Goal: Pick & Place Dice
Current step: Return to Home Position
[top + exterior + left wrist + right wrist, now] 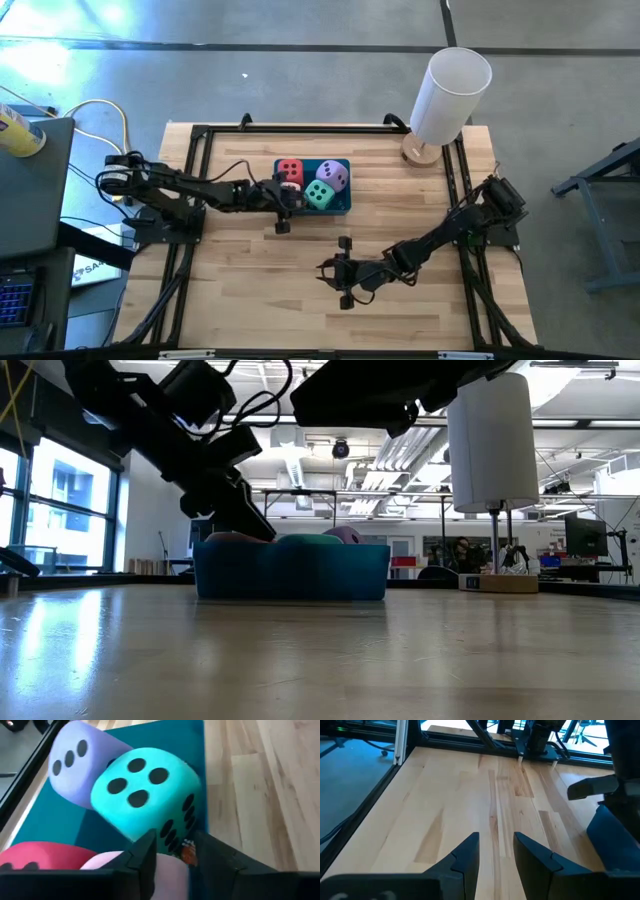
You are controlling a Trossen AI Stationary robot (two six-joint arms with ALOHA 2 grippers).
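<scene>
A blue bin (345, 203) stands on the wooden table, toward its far middle. It holds a red die (289, 169), a purple die (334, 174), a teal die (319, 194) and a pink die (107, 861). The teal die leans against the purple one. My left gripper (174, 845) reaches into the bin from the table's left, slanting down, fingers a little apart over the pink die at the near left corner. My right gripper (322, 270) hovers open over bare wood nearer the front, with nothing between its fingers (470, 850). My left gripper has the pink die's top (172, 875) showing between its fingers, slanting in from the table's left. The die lies in the bin beside the red die (45, 855). A strip of blue shows beside one finger (210, 850). Whether either finger touches the die, I cannot tell.
A tall white cylinder on a round wooden base (448, 95) stands at the far right corner. Black frame rails (200, 135) run along the table's sides and back. Bare wood lies in front of the bin and to its right.
</scene>
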